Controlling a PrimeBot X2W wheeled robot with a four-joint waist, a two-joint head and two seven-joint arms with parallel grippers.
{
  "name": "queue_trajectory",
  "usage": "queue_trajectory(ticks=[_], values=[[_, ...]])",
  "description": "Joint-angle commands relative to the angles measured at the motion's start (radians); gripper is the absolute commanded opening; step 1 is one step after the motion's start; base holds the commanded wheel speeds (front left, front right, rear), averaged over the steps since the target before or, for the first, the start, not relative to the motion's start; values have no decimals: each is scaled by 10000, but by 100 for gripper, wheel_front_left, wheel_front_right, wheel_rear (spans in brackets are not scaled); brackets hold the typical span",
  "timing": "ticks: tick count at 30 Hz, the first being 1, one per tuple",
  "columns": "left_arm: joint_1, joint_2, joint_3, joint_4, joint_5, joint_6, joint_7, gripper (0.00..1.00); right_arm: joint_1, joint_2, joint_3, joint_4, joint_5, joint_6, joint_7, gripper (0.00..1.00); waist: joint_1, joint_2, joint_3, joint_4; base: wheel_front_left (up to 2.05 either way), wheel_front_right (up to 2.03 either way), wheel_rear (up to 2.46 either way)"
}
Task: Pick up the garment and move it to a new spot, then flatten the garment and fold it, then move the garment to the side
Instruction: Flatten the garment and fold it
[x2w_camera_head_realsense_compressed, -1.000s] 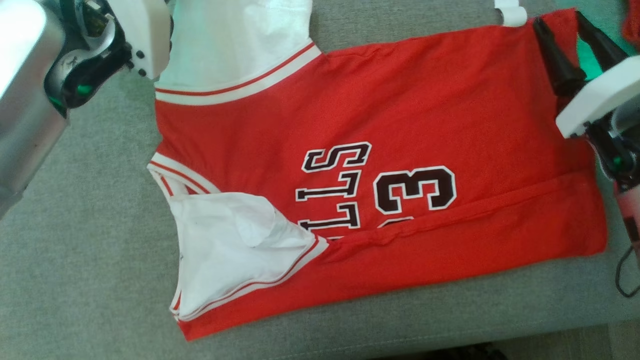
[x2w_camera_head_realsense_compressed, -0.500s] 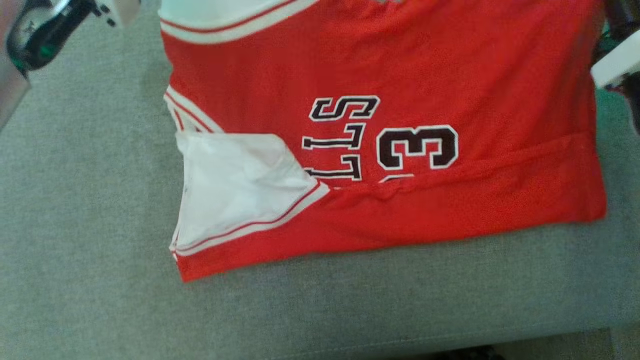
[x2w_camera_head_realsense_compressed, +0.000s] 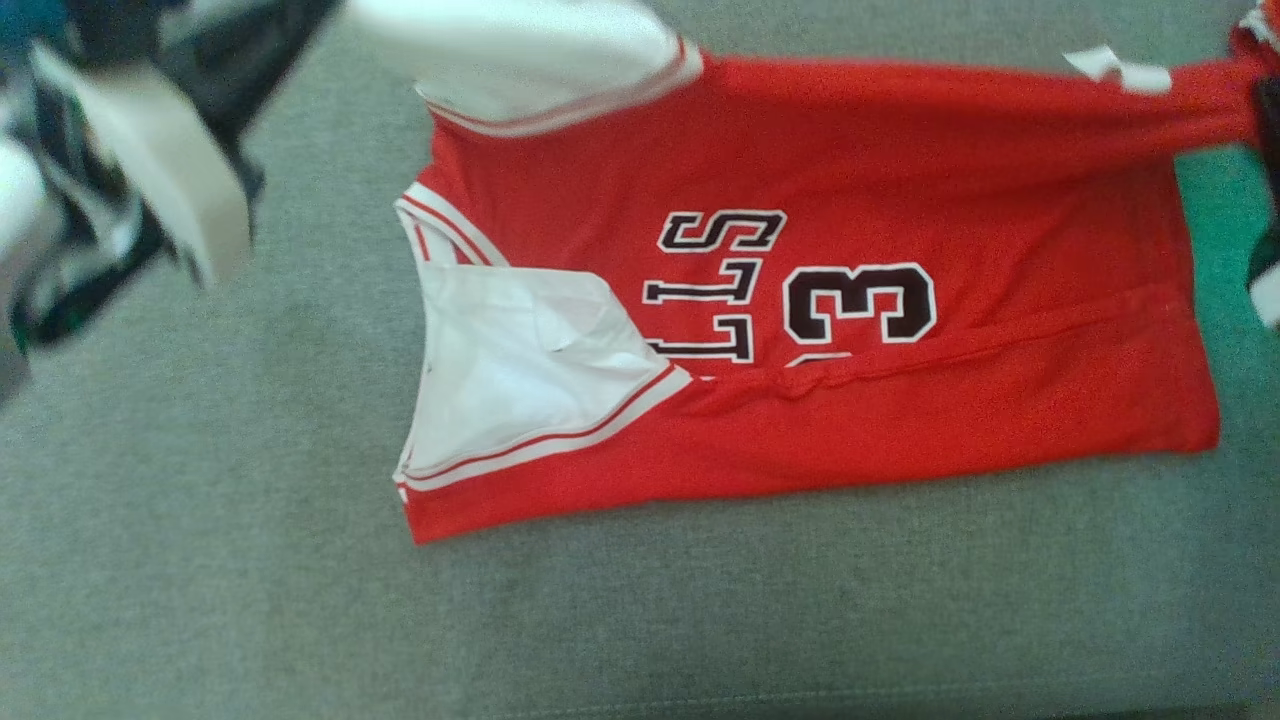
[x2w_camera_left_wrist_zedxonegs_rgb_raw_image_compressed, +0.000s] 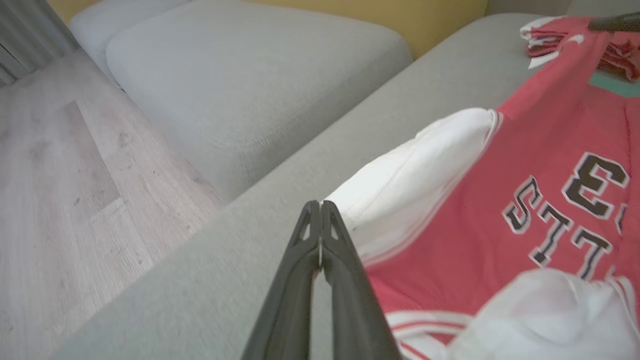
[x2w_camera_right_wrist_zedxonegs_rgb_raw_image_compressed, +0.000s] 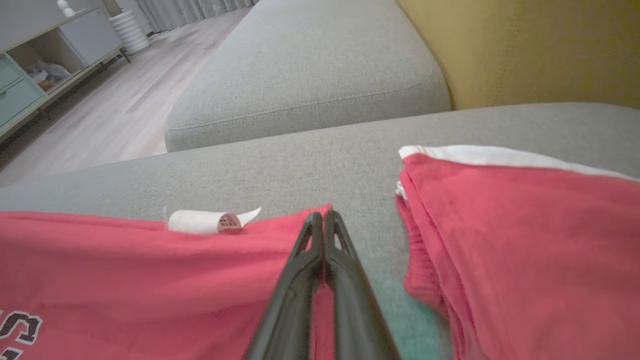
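The garment (x2w_camera_head_realsense_compressed: 860, 200) is a red jersey with white trim and black lettering, spread on a grey sofa cushion (x2w_camera_head_realsense_compressed: 250, 560); its near side is folded over in a band. My left gripper (x2w_camera_left_wrist_zedxonegs_rgb_raw_image_compressed: 320, 205) is shut on the corner of the white shoulder part (x2w_camera_left_wrist_zedxonegs_rgb_raw_image_compressed: 415, 165), which tents up off the cushion. My right gripper (x2w_camera_right_wrist_zedxonegs_rgb_raw_image_compressed: 323, 215) is shut on the red hem corner (x2w_camera_right_wrist_zedxonegs_rgb_raw_image_compressed: 280, 235) beside a white label (x2w_camera_right_wrist_zedxonegs_rgb_raw_image_compressed: 210, 221). In the head view that corner (x2w_camera_head_realsense_compressed: 1215, 90) is drawn out to the right edge.
Another red garment (x2w_camera_right_wrist_zedxonegs_rgb_raw_image_compressed: 500, 225) lies in a heap just right of the held hem. A second grey cushion (x2w_camera_right_wrist_zedxonegs_rgb_raw_image_compressed: 310, 65) and a yellow backrest (x2w_camera_right_wrist_zedxonegs_rgb_raw_image_compressed: 525, 45) lie beyond, and wooden floor (x2w_camera_left_wrist_zedxonegs_rgb_raw_image_compressed: 65, 165) runs past the sofa's edge on the left arm's side.
The right gripper, open over the hem corner a second ago, has shut on it. The far edge of the jersey is now raised and stretched between both grippers. The camera has shifted.
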Motion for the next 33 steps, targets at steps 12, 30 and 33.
queue_trajectory(ticks=[12, 30, 33], values=[[3289, 1853, -3, -3428, 315, 2004, 61, 0, 3189, -412, -1202, -1595, -188, -9, -56, 0, 1, 0, -1015, 558, 0, 0, 0], [6089, 828, 52, -3672, -174, 3776, -1702, 100, 5247, 1708, -3199, -2210, -1378, -9, 13, 100, 1, 0, -1185, 617, 0, 0, 0], [6573, 173, 261, -3233, -270, 4308, -2597, 100, 5366, 2163, -3405, -2091, -1812, -9, -593, 100, 1, 0, -1382, 632, 0, 0, 0]])
